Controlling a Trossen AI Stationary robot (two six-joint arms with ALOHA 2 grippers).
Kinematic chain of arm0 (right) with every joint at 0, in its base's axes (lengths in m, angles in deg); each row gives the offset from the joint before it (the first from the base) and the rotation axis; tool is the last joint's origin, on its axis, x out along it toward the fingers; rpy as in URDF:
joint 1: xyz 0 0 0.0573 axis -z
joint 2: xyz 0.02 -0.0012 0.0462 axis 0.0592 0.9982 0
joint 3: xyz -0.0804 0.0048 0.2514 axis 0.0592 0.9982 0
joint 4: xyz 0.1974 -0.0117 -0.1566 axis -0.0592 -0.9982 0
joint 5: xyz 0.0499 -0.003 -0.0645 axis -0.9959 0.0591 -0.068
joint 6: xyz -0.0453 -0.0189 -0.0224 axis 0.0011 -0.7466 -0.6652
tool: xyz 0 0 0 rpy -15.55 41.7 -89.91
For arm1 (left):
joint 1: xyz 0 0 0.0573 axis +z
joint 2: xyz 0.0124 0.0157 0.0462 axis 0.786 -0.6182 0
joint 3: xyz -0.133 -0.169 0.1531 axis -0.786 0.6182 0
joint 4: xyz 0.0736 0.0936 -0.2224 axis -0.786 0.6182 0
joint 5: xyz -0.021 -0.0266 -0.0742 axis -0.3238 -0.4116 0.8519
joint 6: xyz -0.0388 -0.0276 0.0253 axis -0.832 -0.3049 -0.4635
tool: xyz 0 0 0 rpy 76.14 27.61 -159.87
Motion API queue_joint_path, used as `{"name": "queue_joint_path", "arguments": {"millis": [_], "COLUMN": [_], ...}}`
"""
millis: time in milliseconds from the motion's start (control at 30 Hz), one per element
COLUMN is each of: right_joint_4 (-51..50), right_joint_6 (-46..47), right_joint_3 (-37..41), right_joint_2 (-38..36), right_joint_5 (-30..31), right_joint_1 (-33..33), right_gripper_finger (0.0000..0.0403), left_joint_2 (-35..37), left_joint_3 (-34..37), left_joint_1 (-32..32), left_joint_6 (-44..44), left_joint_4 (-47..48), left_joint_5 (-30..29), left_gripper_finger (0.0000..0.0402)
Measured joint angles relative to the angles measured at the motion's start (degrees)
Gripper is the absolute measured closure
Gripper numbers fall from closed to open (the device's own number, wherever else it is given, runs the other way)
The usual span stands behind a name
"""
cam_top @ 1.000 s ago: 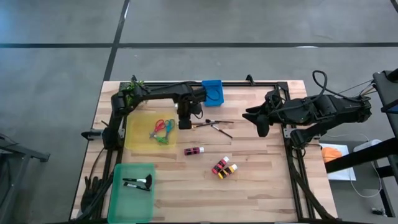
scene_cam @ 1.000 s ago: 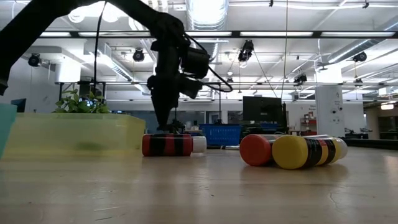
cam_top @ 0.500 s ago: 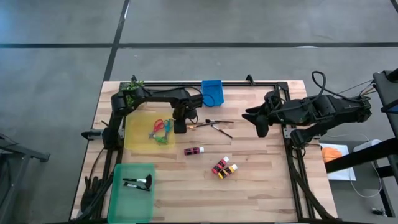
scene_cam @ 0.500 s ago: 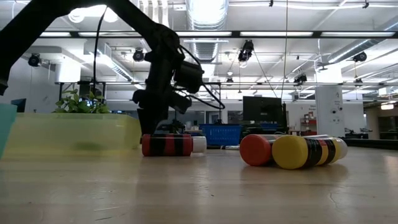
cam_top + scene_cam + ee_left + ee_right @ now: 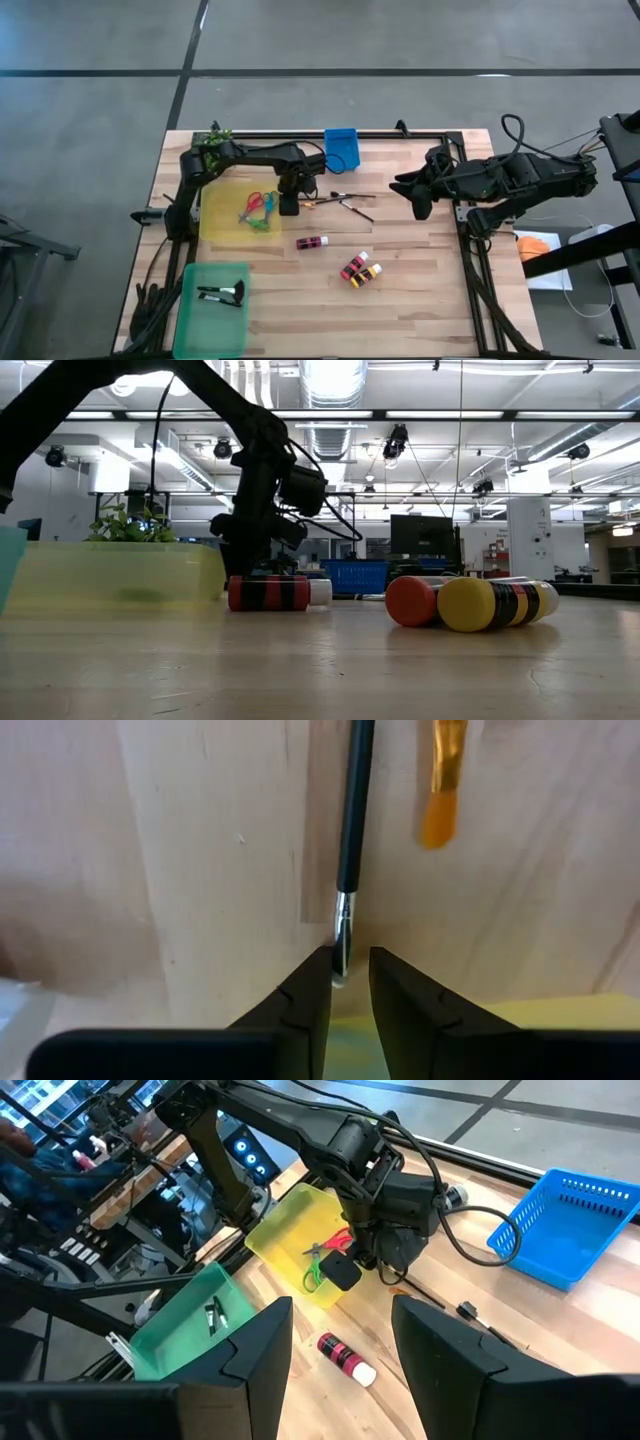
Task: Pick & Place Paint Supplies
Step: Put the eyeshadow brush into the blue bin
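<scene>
My left gripper (image 5: 350, 960) points down at the table beside the yellow tray (image 5: 225, 215). It is slightly open, with the silver ferrule end (image 5: 342, 935) of a black-handled paintbrush (image 5: 352, 810) between its fingertips. An orange-tipped brush (image 5: 443, 780) lies beside that one. Further brushes (image 5: 350, 203) lie flat on the wood to the right. Red and green scissors (image 5: 260, 210) lie in the yellow tray. A red-black bottle (image 5: 311, 242) and two more bottles (image 5: 359, 270) lie on their sides mid-table. My right gripper (image 5: 340, 1340) hangs open above the table's right side.
A green tray (image 5: 195, 325) at the near left holds two brushes (image 5: 222, 294). A blue basket (image 5: 342, 148) and a potted plant (image 5: 213, 138) stand at the far edge. Bare wood lies along the near and right parts of the table.
My left gripper has come down toward the table and shifted slightly toward the yellow tray, ending low over the end of the black-handled brush. Brushes, bottles and scissors have stayed where they were.
</scene>
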Motion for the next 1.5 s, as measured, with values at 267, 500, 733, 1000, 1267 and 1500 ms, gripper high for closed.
{"name": "queue_joint_path", "arguments": {"millis": [267,500,733,1000,1267,1500], "right_joint_4": [0.0,0.0,0.0,0.0,-0.1,-0.5], "right_joint_6": [0.4,0.2,-0.1,-0.2,-0.3,-0.7], "right_joint_3": [0.0,0.0,0.0,0.0,0.0,0.0], "right_joint_2": [0.0,0.0,0.0,0.0,0.0,0.0], "right_joint_5": [0.0,0.0,0.0,-0.1,-0.1,0.8], "right_joint_1": [0.0,0.0,0.0,0.0,0.0,0.0], "right_gripper_finger": [0.0232,0.0232,0.0232,0.0232,0.0232,0.0232], "left_joint_2": [-1.0,-1.1,-0.9,-0.6,4.9,19.0], "left_joint_3": [-0.2,-0.2,-4.1,-11.8,-15.5,-7.0], "left_joint_1": [0.0,0.0,0.0,0.0,-1.6,-5.8], "left_joint_6": [1.6,1.5,1.3,0.2,-2.2,-10.2], "left_joint_4": [-0.2,-0.4,1.7,6.7,13.6,15.3], "left_joint_5": [0.0,0.0,1.7,7.5,15.8,18.9], "left_gripper_finger": [0.0361,0.0396,0.0399,0.0400,0.0401,0.0401]}}
